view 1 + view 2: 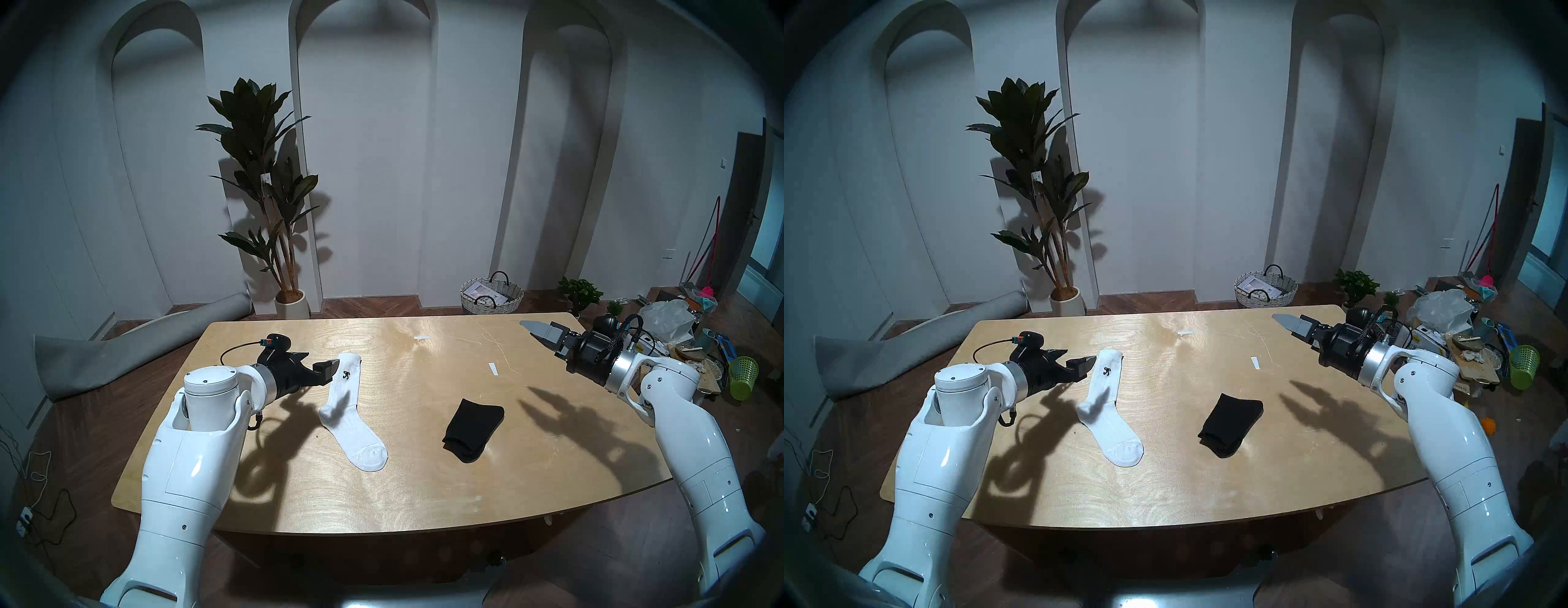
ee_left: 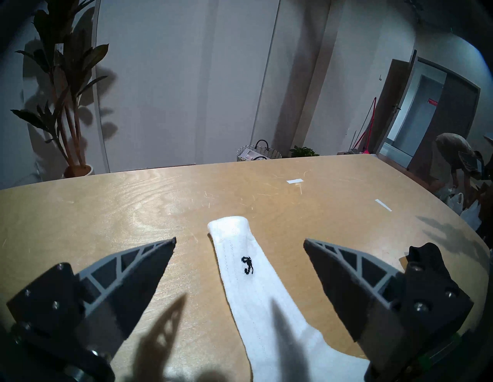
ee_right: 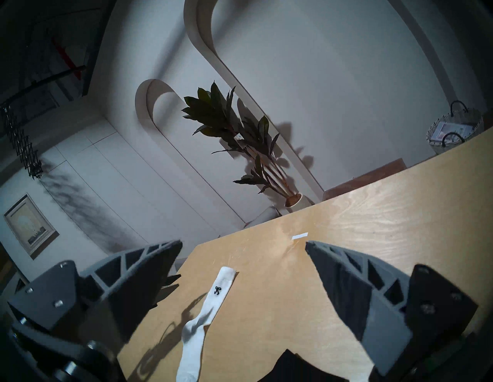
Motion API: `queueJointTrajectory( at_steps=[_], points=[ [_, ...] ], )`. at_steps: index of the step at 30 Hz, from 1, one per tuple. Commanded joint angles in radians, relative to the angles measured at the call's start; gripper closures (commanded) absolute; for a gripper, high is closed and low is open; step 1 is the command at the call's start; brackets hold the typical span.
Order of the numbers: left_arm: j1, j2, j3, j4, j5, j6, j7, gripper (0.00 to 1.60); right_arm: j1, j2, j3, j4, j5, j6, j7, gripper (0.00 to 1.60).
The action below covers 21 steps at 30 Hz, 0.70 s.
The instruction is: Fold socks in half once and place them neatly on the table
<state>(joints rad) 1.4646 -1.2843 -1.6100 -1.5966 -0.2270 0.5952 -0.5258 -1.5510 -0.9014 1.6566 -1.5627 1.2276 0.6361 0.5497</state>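
Note:
A ribbed white sock (image 1: pixel 348 399) (image 1: pixel 1108 403) lies stretched out flat left of centre on the table (image 1: pixel 424 488) (image 1: pixel 1166 488), cuff and small black logo at the far end. My left gripper (image 1: pixel 320 363) (image 1: pixel 1076 358) hovers open just left of that cuff. In the left wrist view the sock (image 2: pixel 256 288) runs between the spread fingers of the left gripper (image 2: pixel 239 241), untouched. A black sock (image 1: pixel 473 429) (image 1: pixel 1229 424) lies doubled over right of centre. My right gripper (image 1: pixel 536 333) (image 1: pixel 1289 326) (image 3: pixel 243 242) hangs open and empty over the table's far right corner, well away from both socks (image 3: pixel 210 301).
Two white tape strips (image 1: pixel 421 338) (image 1: pixel 493 368) mark the far half of the table. Beyond it stand a potted plant (image 1: pixel 263 191), a wicker basket (image 1: pixel 491 295) and a rolled grey mat (image 1: pixel 127 352). Floor clutter and a green bin (image 1: pixel 743 378) crowd the right side.

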Motion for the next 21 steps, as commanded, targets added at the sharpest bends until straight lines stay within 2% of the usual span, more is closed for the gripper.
queueJointTrajectory(
  at_steps=[1, 21],
  points=[
    [-0.092, 0.022, 0.009, 0.018, -0.008, 0.004, -0.037, 0.00, 0.035, 0.007, -0.009, 0.024, 0.053, 0.085, 0.019, 0.00],
    [-0.235, 0.046, 0.071, 0.209, -0.041, 0.053, -0.141, 0.00, 0.128, 0.020, -0.011, 0.121, 0.172, 0.324, 0.069, 0.00]
  ],
)
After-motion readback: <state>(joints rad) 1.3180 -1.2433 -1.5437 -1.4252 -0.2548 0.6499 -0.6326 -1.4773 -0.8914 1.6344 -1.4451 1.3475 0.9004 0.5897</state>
